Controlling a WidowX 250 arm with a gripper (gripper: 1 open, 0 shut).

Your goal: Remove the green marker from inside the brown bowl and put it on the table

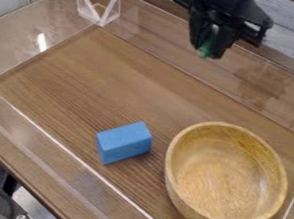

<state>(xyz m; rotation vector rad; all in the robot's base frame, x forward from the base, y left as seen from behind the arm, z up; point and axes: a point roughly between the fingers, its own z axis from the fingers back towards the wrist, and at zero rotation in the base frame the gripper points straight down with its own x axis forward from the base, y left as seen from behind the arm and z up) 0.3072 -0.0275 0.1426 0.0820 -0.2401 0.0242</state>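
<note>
jaws pinching green marker (206, 48), top right of frame | brown bowl (225, 179) lower right, marker out of it | next: likely lower to table (114, 74) | risk: early release from height, marker bounces or rolls toward clear wall

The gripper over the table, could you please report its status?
Gripper shut on green marker, above table; brown bowl without marker; nothing seen blocking below.
</note>
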